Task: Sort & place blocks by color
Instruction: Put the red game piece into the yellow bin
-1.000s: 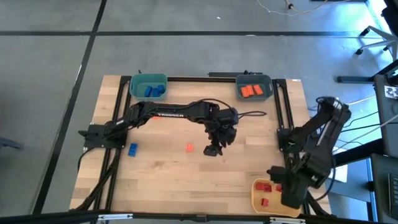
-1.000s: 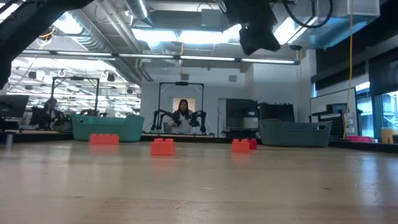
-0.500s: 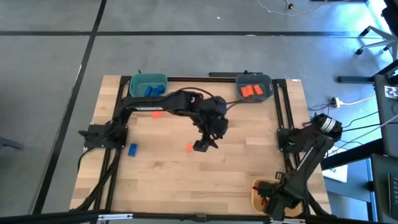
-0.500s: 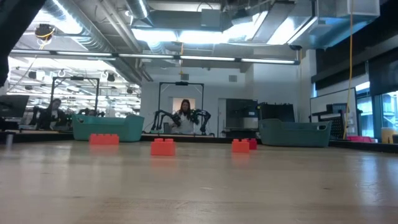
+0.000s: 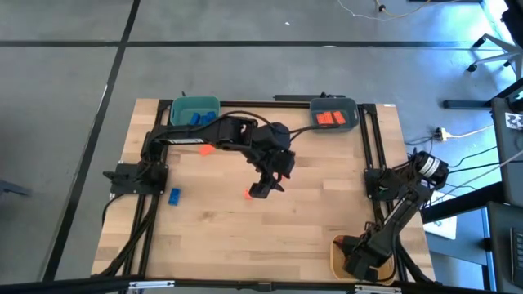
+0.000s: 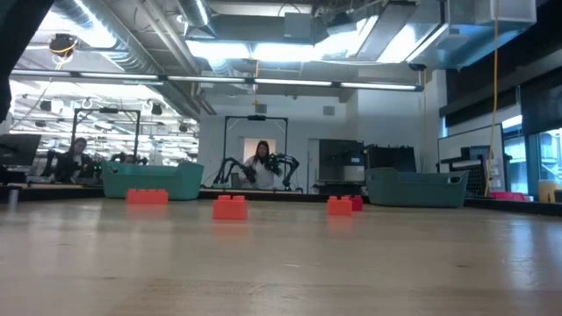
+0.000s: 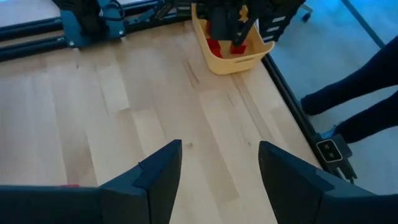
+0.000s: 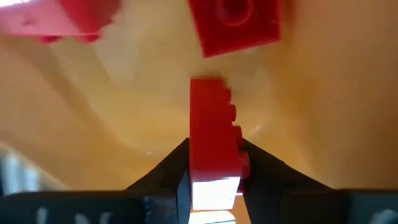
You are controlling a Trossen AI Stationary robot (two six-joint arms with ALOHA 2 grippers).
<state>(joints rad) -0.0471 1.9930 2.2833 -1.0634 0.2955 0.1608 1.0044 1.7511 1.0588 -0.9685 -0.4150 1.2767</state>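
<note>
The tabletop [image 5: 310, 220] carried three bins. Most sorting looked done: the teal bin [image 5: 195, 111] had blue blocks [image 5: 199, 118], the grey bin [image 5: 333, 114] had orange blocks [image 5: 329, 118], and the yellow bin [image 5: 337, 249] had red ones. Loose were one blue block [image 5: 174, 195], one red block and three orange blocks [image 5: 205, 149], one near the left gripper [image 5: 258, 191], whose fingers were apart. The right gripper [image 8: 214, 165] was inside the yellow bin, fingers clamped on a red block [image 8: 212, 134].

Red block [image 8: 213, 140] on edge inside yellow bin [image 8: 124, 112].
</note>
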